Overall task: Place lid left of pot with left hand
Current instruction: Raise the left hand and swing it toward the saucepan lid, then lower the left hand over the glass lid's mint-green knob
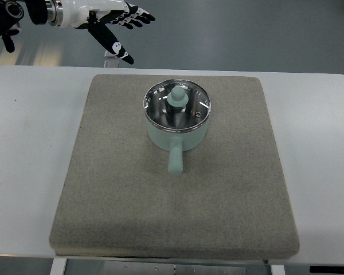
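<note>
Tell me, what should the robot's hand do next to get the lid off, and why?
Probably reach the left hand down toward the knob of the lid. The hand hangs open above the table's far edge, holding nothing, while the lid sits on the pot.

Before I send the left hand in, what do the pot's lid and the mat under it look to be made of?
The round see-through lid looks like glass in a shiny metal rim, with a matte mint-green knob, probably plastic or silicone. It reflects light and shows the inside of the mint-green pot. The square grey-brown mat looks like felt or woven fabric: dull, fuzzy, without shine.
</note>
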